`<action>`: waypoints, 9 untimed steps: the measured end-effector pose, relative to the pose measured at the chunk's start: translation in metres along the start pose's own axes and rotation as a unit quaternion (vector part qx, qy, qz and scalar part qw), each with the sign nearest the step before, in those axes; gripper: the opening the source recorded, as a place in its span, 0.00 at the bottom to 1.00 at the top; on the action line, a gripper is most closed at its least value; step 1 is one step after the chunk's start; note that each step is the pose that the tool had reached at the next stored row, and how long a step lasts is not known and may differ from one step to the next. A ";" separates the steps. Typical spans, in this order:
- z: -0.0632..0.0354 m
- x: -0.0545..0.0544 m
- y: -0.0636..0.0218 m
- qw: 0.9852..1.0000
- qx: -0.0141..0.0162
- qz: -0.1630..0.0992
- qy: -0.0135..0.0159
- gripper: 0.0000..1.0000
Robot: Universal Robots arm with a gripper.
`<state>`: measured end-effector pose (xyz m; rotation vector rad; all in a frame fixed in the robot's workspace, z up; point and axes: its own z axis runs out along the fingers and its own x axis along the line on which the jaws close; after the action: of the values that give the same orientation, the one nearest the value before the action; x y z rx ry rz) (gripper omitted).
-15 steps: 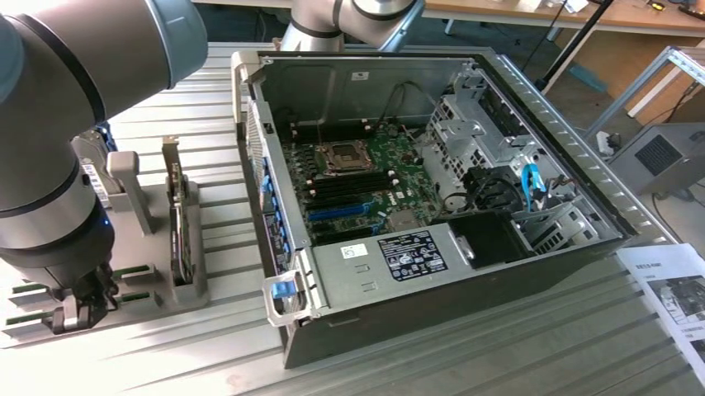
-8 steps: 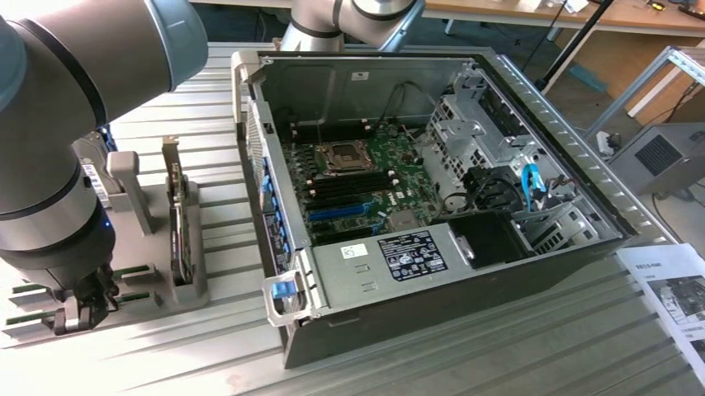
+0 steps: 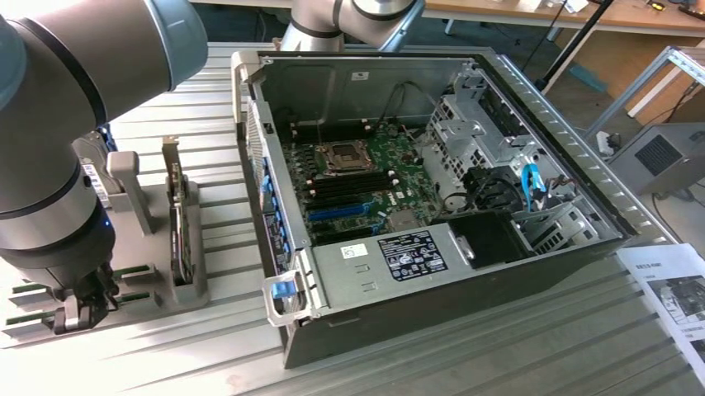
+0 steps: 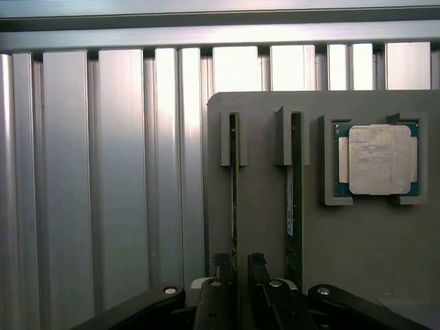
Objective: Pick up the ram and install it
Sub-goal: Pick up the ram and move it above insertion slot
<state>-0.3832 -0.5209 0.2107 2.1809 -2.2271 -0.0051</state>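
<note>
Wrist view looks down on a grey holder plate (image 4: 265, 206) resting on a ribbed aluminium table (image 4: 103, 172). The plate carries two green memory sticks and one square processor (image 4: 381, 159) seated in its own corner frame. Both sticks stand on edge in parallel slots, well apart from each other. The ram (image 4: 234, 192) is the one farther from the processor, and the second stick (image 4: 294, 199) stands between it and the processor.

The gripper (image 4: 239, 265) sits over the middle of the ram, its two black fingers (image 4: 258, 271) spread with one on each side of the board. A gap shows between the board and the finger on the processor side, so the claw is not pinching it.

Seen from the exterior view, one arm (image 3: 55, 148) reaches down at the exterior view's left, with the gripper low over the holder. One open computer case (image 3: 573, 140) lies to its right, its motherboard (image 3: 380, 165) exposed. One printed sheet (image 3: 672, 289) lies at the near right.
</note>
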 end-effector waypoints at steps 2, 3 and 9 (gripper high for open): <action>0.0000 0.000 0.0000 1.000 0.000 0.000 0.000 0.25; 0.0000 0.000 0.0000 1.000 0.000 0.000 0.000 0.25; 0.0000 0.000 0.0000 1.000 0.000 0.000 0.000 0.23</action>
<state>-0.3831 -0.5208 0.2108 2.1809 -2.2270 -0.0052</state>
